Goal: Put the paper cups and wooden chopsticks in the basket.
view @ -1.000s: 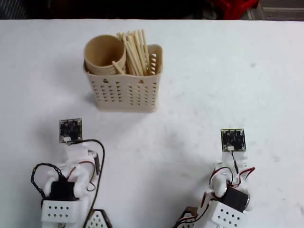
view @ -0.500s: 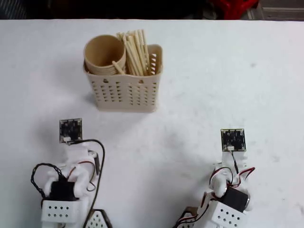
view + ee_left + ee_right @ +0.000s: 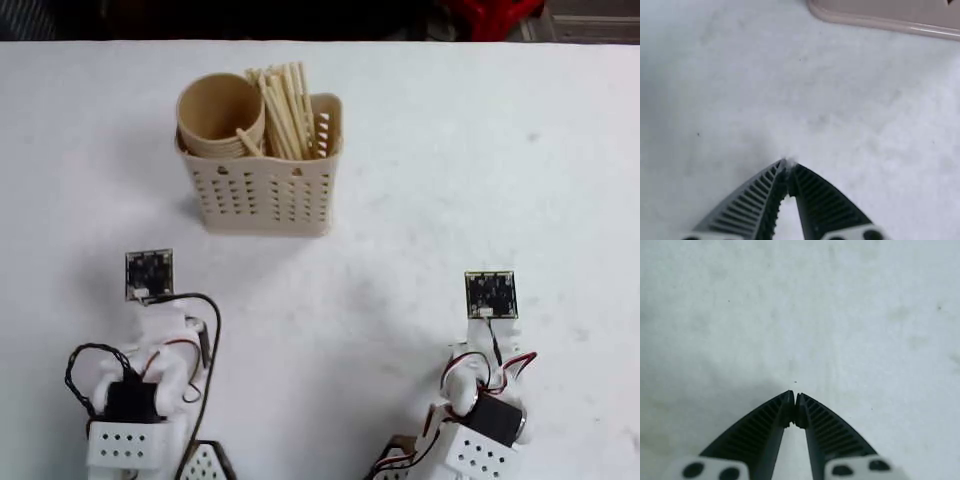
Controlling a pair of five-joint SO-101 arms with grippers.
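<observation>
High view: the basket (image 3: 262, 195) stood on the white desk (image 3: 480, 150) at about 11 o'clock from the middle. The paper cups (image 3: 220, 112) were nested upright in its 9 o'clock half, and the wooden chopsticks (image 3: 285, 100) stood bundled in its 3 o'clock half, their ends above the rim. One stick leaned across toward the cups. The left arm (image 3: 145, 370) sat folded at 7 o'clock and the right arm (image 3: 485, 400) at 5 o'clock, both well apart from the basket. Over the last second nothing had shifted: arms, basket and contents all kept their places. With cups and sticks already inside and both arms drawn back, the task looked finished. How many cups were stacked could not be told from above, and the lower ends of the sticks were hidden behind the basket wall.

Left wrist view: the left claw (image 3: 788, 165) was closed with its tips meeting and nothing between them, just over bare desk. A strip of the basket's (image 3: 890, 15) base was cut off at the frame edge.

Right wrist view: the right claw (image 3: 793, 397) was likewise closed on nothing, its tips together above bare desk.
</observation>
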